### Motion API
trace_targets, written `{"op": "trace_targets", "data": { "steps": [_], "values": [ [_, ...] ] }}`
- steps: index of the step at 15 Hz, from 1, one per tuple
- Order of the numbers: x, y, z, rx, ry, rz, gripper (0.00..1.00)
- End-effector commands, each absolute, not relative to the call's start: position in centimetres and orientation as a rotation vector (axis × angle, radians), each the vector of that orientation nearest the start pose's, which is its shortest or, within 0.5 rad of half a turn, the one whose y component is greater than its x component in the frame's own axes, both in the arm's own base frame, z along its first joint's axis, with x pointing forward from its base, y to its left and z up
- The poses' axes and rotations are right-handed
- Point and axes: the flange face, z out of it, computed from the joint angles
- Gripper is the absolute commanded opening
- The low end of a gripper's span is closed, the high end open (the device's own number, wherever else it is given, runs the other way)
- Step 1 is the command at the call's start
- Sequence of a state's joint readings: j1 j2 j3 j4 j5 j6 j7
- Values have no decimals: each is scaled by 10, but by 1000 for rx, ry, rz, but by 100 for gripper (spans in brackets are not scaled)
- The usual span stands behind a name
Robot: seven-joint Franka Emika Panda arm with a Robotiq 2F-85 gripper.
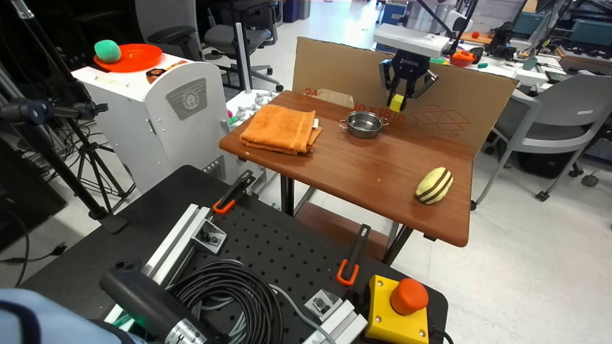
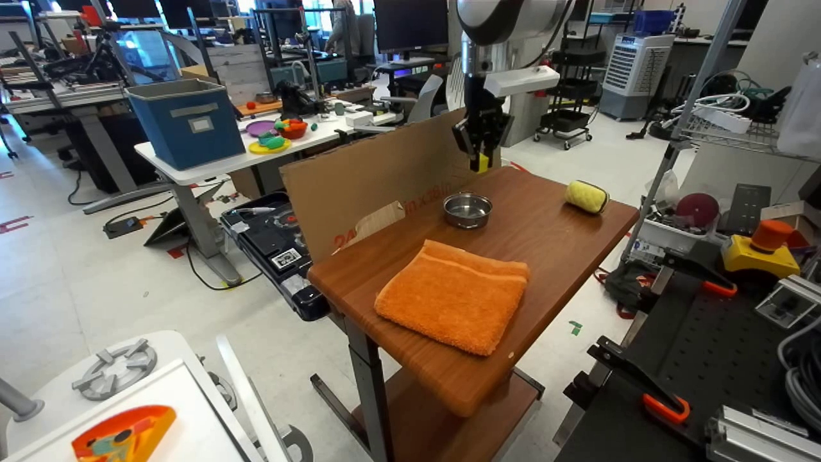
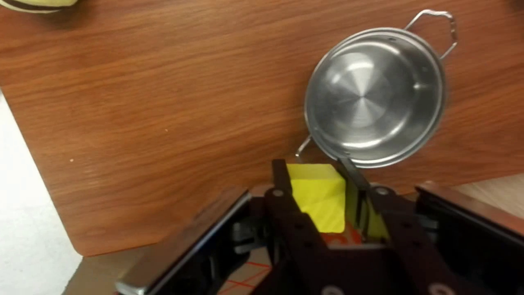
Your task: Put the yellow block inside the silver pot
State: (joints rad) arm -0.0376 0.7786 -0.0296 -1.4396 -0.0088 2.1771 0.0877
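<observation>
- The bench [image 1: 363, 167] is backed along its far edge by a cardboard sheet [image 1: 330, 67]; the coming move is judged to be confined to this far side.
- The hand [image 3: 316, 176] is held above that side, fingers down, and the yellow block [image 1: 396, 103] is gripped between its two fingers.
- The silver pot [image 1: 364, 125] is set upright on the bench, mouth up. In an exterior view it is seen to the left of the hand and lower; in the wrist view it is shown to the right of the fingertips. How much nearer it lies than the hand cannot be told firmly.
- By that offset, a short shift to the left is judged to be needed, then a lowering and a release.
- The pot's long axis, handles counted, is laid roughly left to right in an exterior view, and the handle [image 3: 303, 146] on the hand's side is the part met first. If the shift is cut short, the block could be dropped on it or on the rim.
- The block itself is carried off the bench and outside the pot, not yet placed.
</observation>
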Motion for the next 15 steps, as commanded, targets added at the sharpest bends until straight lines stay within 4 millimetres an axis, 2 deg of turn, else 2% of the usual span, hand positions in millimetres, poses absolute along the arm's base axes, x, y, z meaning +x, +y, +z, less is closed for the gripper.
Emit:
{"op": "trace_targets", "data": {
  "steps": [1,7,11,14,15],
  "values": [
    [712,-13,226,-3130,187,99,8],
    [706,17,184,-3156,159,183,8],
    [702,26,160,-3163,152,230,8],
    [700,27,152,-3164,154,253,8],
    [699,27,151,-3166,154,256,29]
  ]
}}
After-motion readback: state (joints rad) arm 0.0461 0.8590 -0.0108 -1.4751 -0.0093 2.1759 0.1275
